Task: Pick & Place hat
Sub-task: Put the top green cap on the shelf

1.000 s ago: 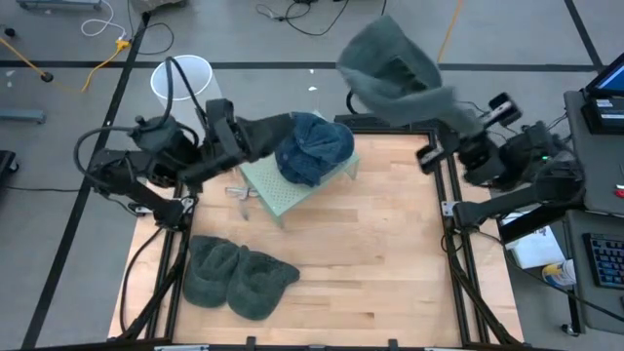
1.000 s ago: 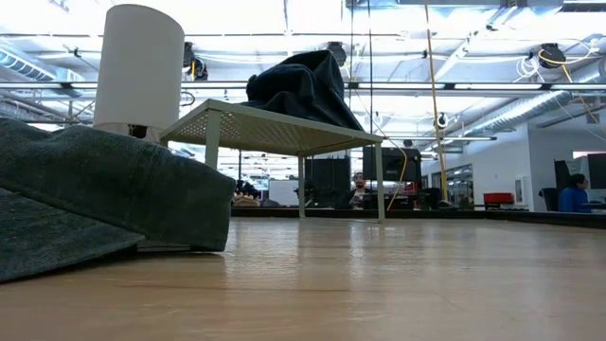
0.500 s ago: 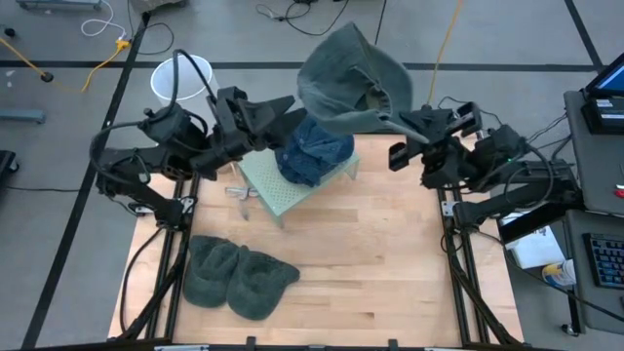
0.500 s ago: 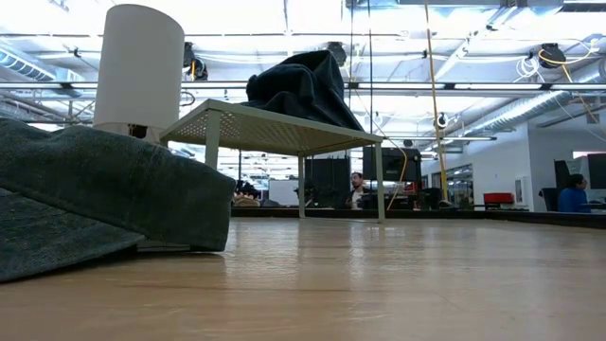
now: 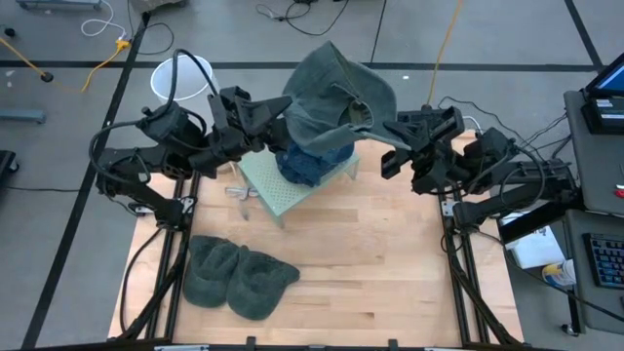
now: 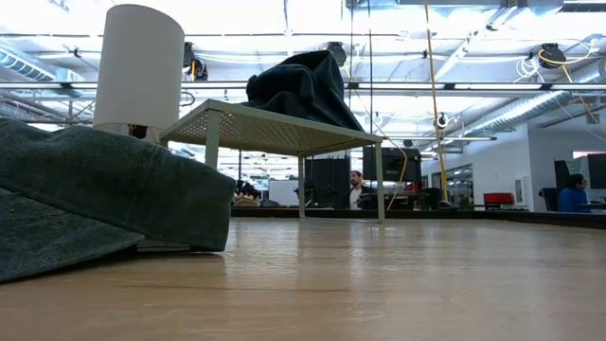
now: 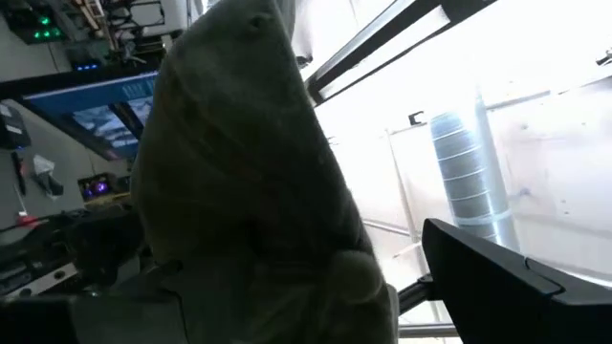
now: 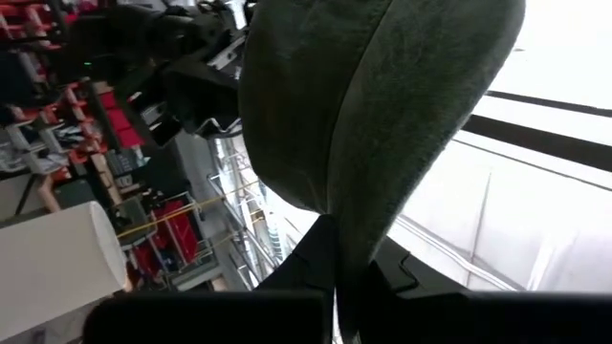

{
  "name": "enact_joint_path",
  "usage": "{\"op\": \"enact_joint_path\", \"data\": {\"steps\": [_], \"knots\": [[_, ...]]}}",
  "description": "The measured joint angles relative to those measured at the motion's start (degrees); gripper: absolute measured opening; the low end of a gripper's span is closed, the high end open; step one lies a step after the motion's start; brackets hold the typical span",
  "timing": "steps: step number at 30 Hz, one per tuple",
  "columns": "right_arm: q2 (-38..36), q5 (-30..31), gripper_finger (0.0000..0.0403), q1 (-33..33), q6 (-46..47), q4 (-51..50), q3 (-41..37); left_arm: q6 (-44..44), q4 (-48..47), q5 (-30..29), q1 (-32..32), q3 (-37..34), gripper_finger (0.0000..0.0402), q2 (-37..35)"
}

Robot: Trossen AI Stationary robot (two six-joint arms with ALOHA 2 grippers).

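A grey-green cloth hat point(image 5: 336, 86) hangs in the air over a small pale-green stand point(image 5: 278, 190), on whose top a dark blue hat point(image 5: 314, 156) rests. My right gripper point(image 5: 387, 125) is shut on the grey-green hat, coming from the table's right. My left gripper point(image 5: 276, 109) is open at the hat's left side, with the hat point(image 7: 239, 191) filling the space between its fingers point(image 7: 497, 277). The low view shows the blue hat point(image 6: 303, 83) on the stand point(image 6: 275, 128), but neither gripper. My right gripper pinches the grey-green hat's lower edge point(image 8: 349, 244) between its two fingers, reaching in roughly level from the table's right. The hat is lifted clear, its body point(image 8: 363, 115) standing out beyond the fingertips above the blue hat. My left gripper: I cannot tell whether it touches the hat.
Two more grey-green hats point(image 5: 239, 278) lie side by side on the wooden table near its near left corner, looming large in the low view point(image 6: 95, 199). A white cylinder point(image 5: 182, 78) stands beyond the table's far left edge. Bare wood point(image 5: 380, 253) spreads to the right of the stand.
My right gripper has carried the grey-green hat from beyond the far right corner toward the table's left, until it hangs over the stand and the blue hat. My left gripper has risen from the stand's left side and turned toward the hat.
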Motion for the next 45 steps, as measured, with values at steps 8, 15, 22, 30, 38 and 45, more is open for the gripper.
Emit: {"op": "enact_joint_path", "data": {"steps": [8, 15, 22, 30, 38, 45], "knots": [[-0.65, 3.91, 0.0006, 1.76, -0.44, -0.05, 0.0, -3.81, -2.2, -0.02, 0.0, 0.0, 0.0299, -0.02], [-1.71, 3.9, 0.0006, 1.79, -0.07, -0.13, 0.0, -4.53, -3.62, 0.0, -0.07, 0.0, 0.0212, -0.02], [-1.94, 3.85, 0.0006, 1.79, -0.03, -2.3, 0.0, -4.21, -6.0, 0.36, -0.07, 0.0, 0.0096, -0.02], [-1.9, 3.72, 0.0017, 1.81, 3.71, -6.07, 0.0, -1.52, -8.78, 7.8, 1.39, 0.0, 0.0011, -0.03], [-3.82, 6.94, 0.0081, 4.22, 7.96, -14.08, 0.0, -1.67, -12.1, 7.96, 2.23, 0.0, 0.0005, -0.7], [-8.28, 12.11, 0.0154, 10.15, 36.06, -34.93, 0.02, -2.67, -16.69, 7.85, 3.99, 0.04, 0.0004, -2.84]]}}
